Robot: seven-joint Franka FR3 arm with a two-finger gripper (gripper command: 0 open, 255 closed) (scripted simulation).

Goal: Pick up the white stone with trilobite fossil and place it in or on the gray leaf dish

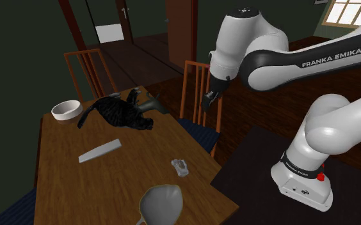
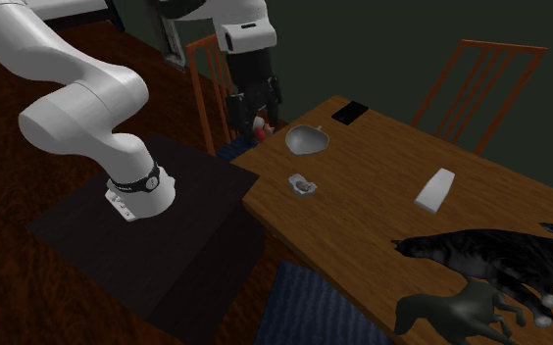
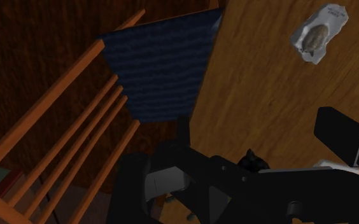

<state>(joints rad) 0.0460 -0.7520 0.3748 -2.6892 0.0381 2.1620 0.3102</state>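
Observation:
The white stone with a trilobite fossil [image 1: 180,167] lies flat on the wooden table [image 1: 128,172], close to its edge on the stand's side. The gray leaf dish [image 1: 162,203] rests a short way nearer the shoulder camera, at the table's corner. In the second exterior view the stone [image 2: 302,183] sits just in front of the dish [image 2: 307,139]. My gripper [image 1: 209,97] hangs high, off the table's side and above a chair, open and holding nothing. The gripper [image 2: 255,102] stands beyond the dish. In the wrist view the stone [image 3: 318,35] lies well ahead of the gripper [image 3: 261,137].
A black cat figure [image 1: 118,112], a dark horse figurine [image 1: 150,102], a white bowl [image 1: 65,110] and a grey flat block [image 1: 100,151] occupy the table's far half. A black slab [image 2: 350,113] lies near the dish. An orange chair [image 1: 198,89] with a blue seat [image 3: 159,70] stands below the gripper.

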